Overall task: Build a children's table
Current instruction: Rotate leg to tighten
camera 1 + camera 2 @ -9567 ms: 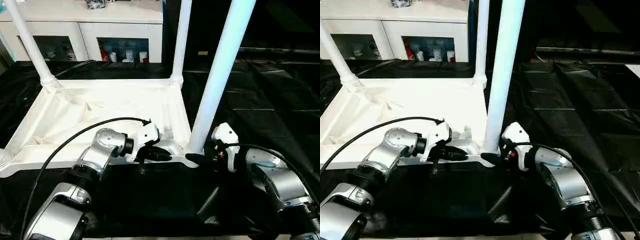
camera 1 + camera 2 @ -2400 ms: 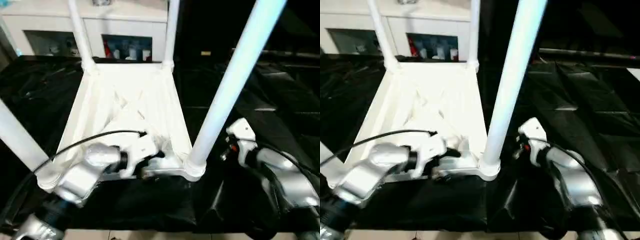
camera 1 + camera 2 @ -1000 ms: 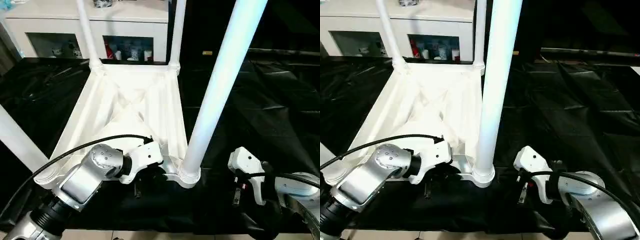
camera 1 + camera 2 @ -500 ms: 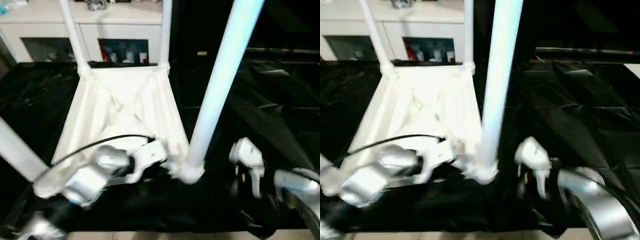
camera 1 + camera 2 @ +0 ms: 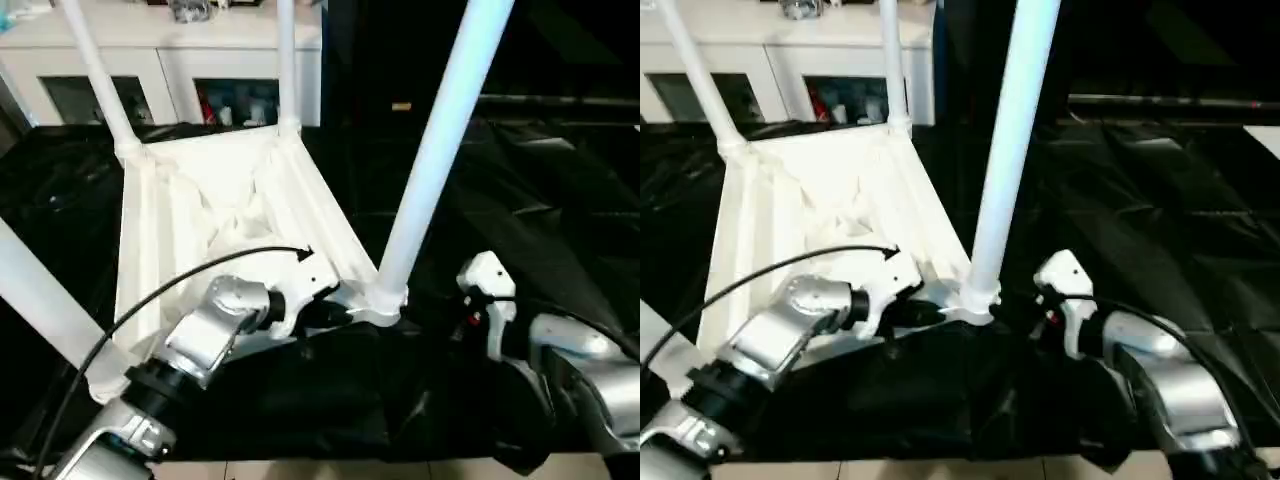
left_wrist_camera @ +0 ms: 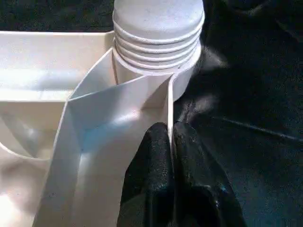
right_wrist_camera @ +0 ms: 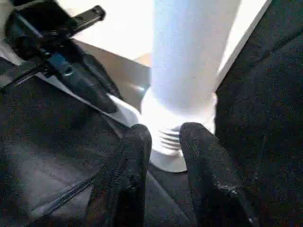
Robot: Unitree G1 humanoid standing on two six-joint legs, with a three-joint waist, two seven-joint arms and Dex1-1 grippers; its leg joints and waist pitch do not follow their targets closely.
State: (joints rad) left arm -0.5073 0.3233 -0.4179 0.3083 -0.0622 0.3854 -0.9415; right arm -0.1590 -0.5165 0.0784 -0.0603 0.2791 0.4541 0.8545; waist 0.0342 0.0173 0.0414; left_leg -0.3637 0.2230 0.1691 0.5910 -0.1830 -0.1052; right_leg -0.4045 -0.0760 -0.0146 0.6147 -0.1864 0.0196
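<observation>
Left eye view: children's table [image 5: 190, 215] upside down on black sheeting [image 5: 560, 200], legs up; white cabinet [image 5: 180, 60] behind. Left gripper [image 6: 170, 142] pinches the rim wall beside the near corner socket [image 5: 385, 297]. Right gripper [image 7: 165, 137], fingers parted, sits just beside that socket, seemingly not touching; open sheeting beyond
</observation>
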